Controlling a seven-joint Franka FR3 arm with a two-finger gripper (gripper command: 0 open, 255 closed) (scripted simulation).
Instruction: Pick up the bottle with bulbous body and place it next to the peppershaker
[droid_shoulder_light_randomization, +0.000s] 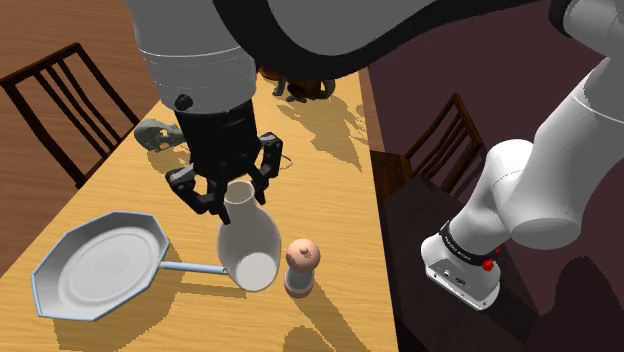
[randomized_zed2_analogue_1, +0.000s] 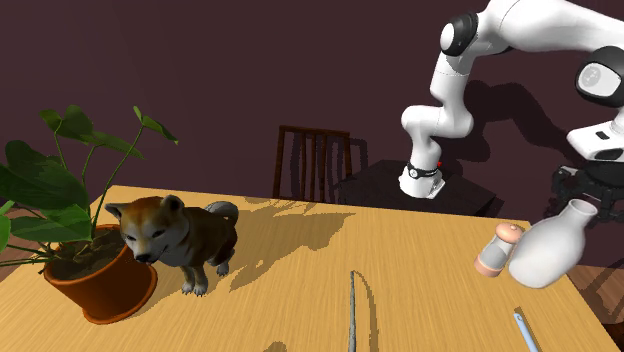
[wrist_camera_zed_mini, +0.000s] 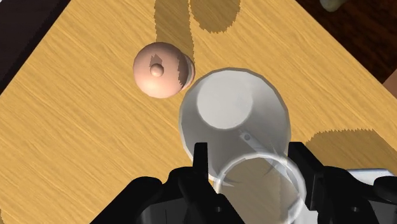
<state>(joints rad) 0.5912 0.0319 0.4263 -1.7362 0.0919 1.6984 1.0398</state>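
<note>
A long wooden table (droid_shoulder_light_randomization: 330, 200) is taking up most of the scene, and my white arm (droid_shoulder_light_randomization: 545, 190) is arching over it from the stand. In the second exterior view a potted plant (randomized_zed2_analogue_1: 95, 275) is standing on the table, with a brown dog figurine (randomized_zed2_analogue_1: 175, 240) just beside it. A grey eight-sided pan (droid_shoulder_light_randomization: 100, 265) is lying flat on the wood, its thin handle pointing toward the bottle.

I am holding the white bulbous bottle (droid_shoulder_light_randomization: 248, 245) by its neck. It is hanging tilted, its flat base turned partly toward the shoulder camera, just beside the pepper shaker on the pan's side. I cannot tell whether the base is touching the wood. My gripper (droid_shoulder_light_randomization: 235, 197) is clamping that neck, the two black fingers standing only narrowly apart with the bottle's mouth clasped between them. The pinkish pepper shaker (droid_shoulder_light_randomization: 302, 265) is standing upright on the table.
</note>
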